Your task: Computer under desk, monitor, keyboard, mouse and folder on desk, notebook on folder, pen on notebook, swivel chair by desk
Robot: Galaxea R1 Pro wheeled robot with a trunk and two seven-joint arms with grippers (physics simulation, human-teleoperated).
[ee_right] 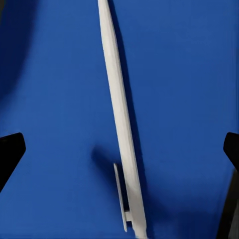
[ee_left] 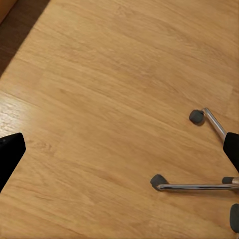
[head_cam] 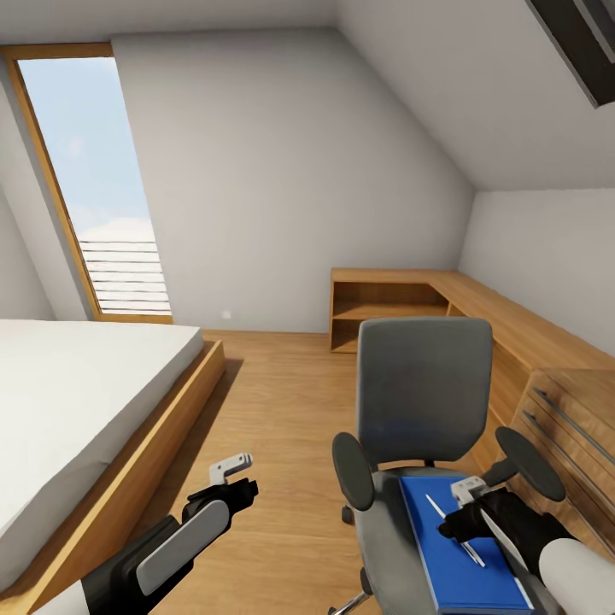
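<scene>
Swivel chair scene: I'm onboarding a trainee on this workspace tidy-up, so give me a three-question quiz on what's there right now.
1. True or false: the pen lies directly on the blue folder.
2. What carries the folder? A) the bed B) the swivel chair seat C) the floor
3. Fill in: the right gripper hovers over the pen with its fingers ____.

Key: 1 true; 2 B; 3 open, one on each side of the pen and not touching it.

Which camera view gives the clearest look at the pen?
The right wrist view: the pen runs full-length, clip visible, on the folder. The head view shows it as a thin sliver.
</scene>
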